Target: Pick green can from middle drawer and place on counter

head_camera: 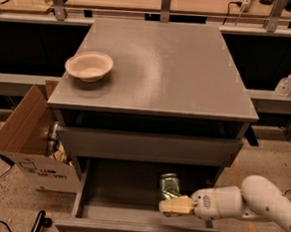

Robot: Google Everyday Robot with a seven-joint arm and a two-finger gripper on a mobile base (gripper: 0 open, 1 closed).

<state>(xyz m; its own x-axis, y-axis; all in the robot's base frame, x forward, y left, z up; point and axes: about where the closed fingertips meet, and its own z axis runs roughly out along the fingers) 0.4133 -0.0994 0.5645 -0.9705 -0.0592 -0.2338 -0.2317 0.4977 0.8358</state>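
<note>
The middle drawer [115, 188] is pulled open below the counter [174, 65]. The green can [169, 185] is held upright off the floor of the drawer's right half. My gripper [176, 206] reaches in from the right on a white arm. It sits against the can's lower front and holds it, so the can's base is hidden behind it. The can's top shows above the gripper.
A cream bowl [89, 65] sits on the counter's left side. The closed grey drawer front [148, 147] hangs just above the open drawer. An open cardboard box [19, 129] stands on the floor to the left. A clear pump bottle [285, 84] sits on a ledge at right.
</note>
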